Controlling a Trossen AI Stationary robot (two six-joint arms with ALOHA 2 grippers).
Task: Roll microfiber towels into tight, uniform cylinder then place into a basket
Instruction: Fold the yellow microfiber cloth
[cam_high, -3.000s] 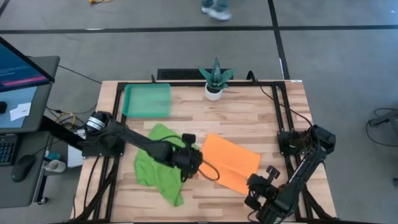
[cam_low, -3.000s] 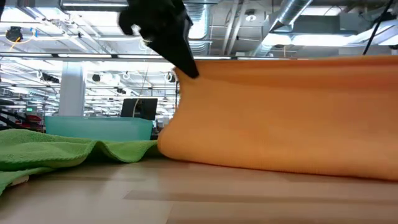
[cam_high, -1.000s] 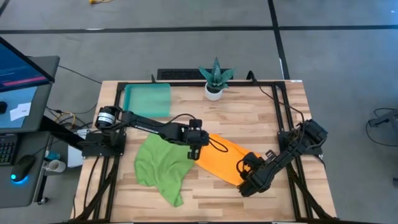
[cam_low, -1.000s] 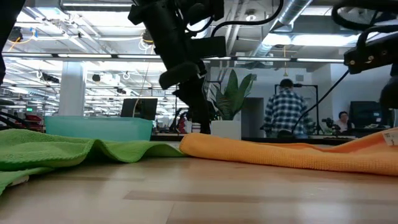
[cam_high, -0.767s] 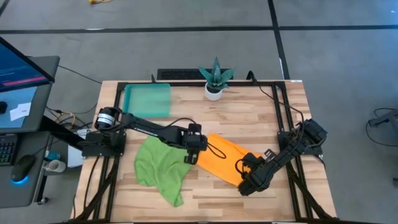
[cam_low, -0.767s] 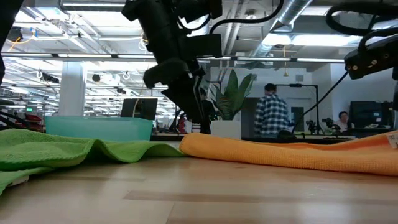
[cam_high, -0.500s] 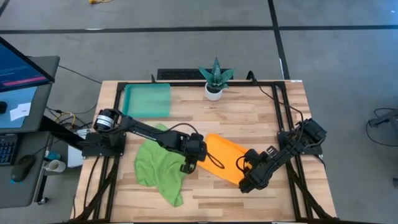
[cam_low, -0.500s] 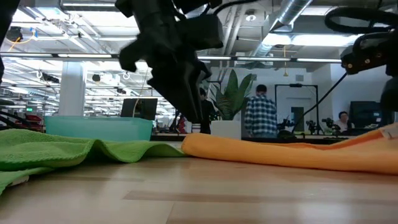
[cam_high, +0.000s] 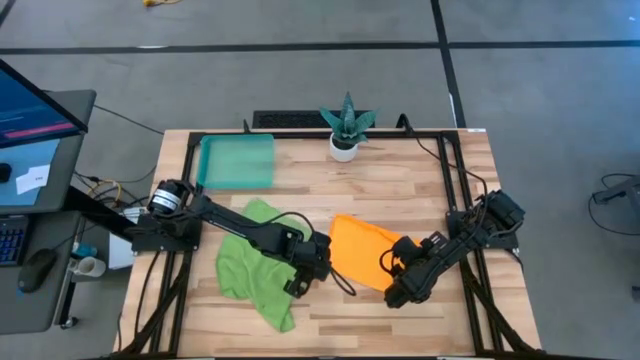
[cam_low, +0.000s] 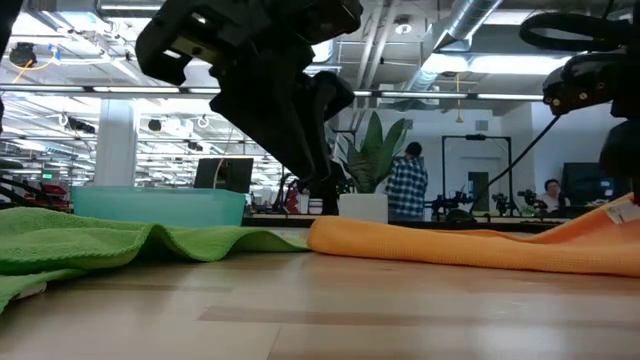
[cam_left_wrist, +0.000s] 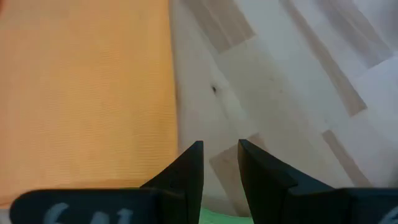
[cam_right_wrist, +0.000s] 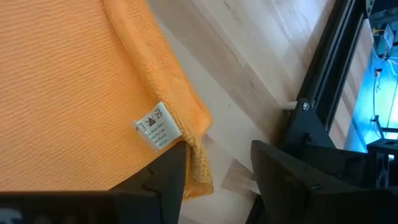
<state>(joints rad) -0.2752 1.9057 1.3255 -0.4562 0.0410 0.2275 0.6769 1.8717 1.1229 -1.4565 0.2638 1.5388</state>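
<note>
Your left gripper (cam_high: 308, 272) reaches low beside the orange towel (cam_high: 360, 248), fingers slightly apart, holding nothing; your right gripper (cam_high: 396, 283), open, sits at its tagged corner

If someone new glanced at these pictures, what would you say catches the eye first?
The bright orange towel lies folded at the table's middle, flanked by both arms: the left tool at its edge beside the green towel, the right tool open at its tagged corner. The lime green towel sprawls crumpled to its left. The teal basket sits at the far left corner of the table, near a small potted plant.
</note>
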